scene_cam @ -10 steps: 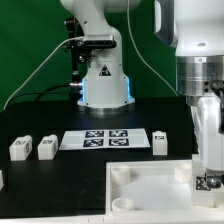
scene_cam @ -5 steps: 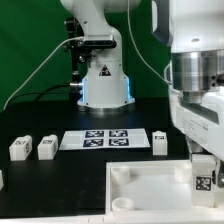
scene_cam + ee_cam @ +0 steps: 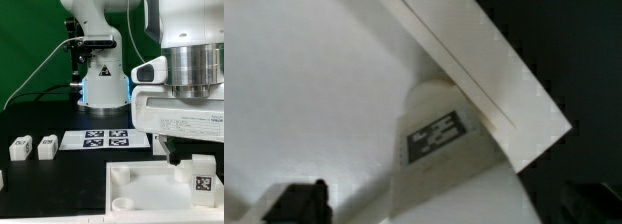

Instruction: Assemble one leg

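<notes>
Gripper (image 3: 190, 150) jaws visible below wrist housing.

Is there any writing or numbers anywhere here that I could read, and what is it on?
No readable words or numbers.
Robot base: a small triangular sign, too blurred to read.
Marker board: four black-and-white square patterns, no letters.
The leg and two loose legs: similar pattern tags, no text.

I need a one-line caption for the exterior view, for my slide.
End effector low over a tagged leg at the white panel's corner.
</notes>
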### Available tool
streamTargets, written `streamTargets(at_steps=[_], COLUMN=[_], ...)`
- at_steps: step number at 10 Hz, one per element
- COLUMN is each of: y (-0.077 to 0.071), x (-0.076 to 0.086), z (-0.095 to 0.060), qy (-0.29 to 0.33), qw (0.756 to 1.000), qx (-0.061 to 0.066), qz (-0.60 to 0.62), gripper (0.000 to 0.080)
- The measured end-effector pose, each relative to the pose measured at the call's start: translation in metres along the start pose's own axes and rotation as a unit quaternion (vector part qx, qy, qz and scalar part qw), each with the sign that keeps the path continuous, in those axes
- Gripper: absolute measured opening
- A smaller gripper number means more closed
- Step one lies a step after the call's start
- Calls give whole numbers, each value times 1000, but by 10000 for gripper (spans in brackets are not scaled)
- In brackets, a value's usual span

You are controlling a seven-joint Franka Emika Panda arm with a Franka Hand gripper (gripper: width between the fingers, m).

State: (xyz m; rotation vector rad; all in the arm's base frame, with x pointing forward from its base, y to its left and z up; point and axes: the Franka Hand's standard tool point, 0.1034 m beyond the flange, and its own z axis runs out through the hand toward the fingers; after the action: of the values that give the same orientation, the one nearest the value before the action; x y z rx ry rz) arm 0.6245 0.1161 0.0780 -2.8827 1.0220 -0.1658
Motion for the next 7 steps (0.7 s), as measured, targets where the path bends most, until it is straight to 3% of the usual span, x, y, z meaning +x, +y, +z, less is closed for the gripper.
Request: streamTargets(at_steps=[1, 2, 3, 5, 6, 7], y=[-11, -20, -19, -17, -13, -11], x=[-1, 5, 6, 8, 11, 12], z=[0, 0, 1, 2, 2, 2], qy=[-8, -10, -7, -6, -5, -3], qw=[996, 986, 986, 989, 995, 999], qx=[-18, -20, -19, -21, -24, -26], qz=[-87, -168, -165, -146, -94, -32], gripper=[649, 649, 649, 364, 364, 300])
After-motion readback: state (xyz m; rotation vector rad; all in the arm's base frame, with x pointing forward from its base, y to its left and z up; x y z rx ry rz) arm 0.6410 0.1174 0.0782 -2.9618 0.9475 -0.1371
